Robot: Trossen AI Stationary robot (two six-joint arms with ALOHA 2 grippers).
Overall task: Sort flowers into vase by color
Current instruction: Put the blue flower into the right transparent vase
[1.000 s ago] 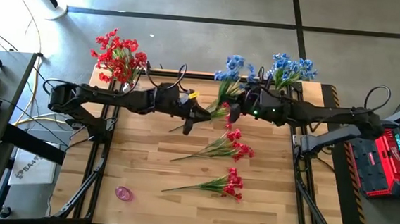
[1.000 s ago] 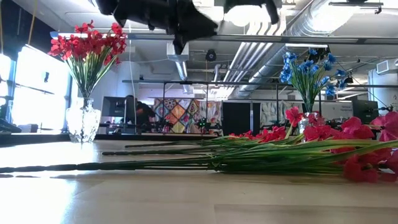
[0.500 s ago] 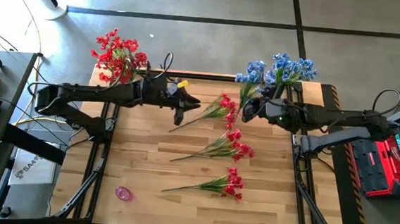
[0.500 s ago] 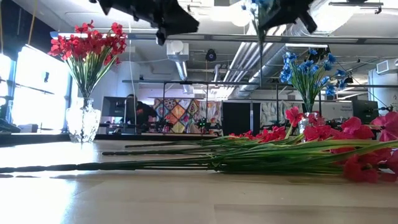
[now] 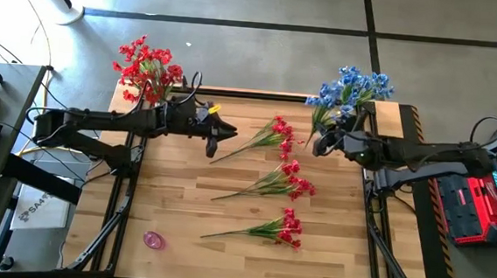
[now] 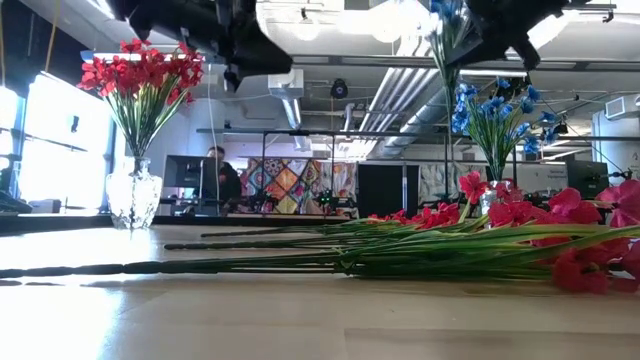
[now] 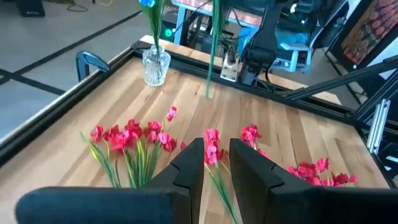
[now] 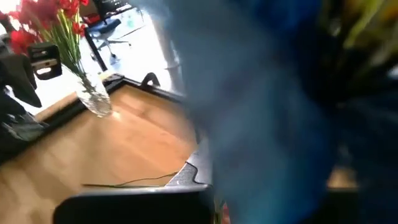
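The right gripper (image 5: pixel 320 146) is clenched on a blue flower (image 5: pixel 327 95), held high just beside the vase with blue flowers (image 5: pixel 363 84) at the far right corner. The stem hangs nearly upright, blooms on top, so its lower end must be brought over the vase mouth, which is hard to see. The left gripper (image 5: pixel 214 142) is empty, jaws only a little apart, above the table (image 5: pixel 174 204). 3 red flowers (image 5: pixel 282 181) lie flat to its right, stems pointing toward the left arm, blooms away. The left arm is nearer to them and to the vase with red flowers (image 5: pixel 148 71).
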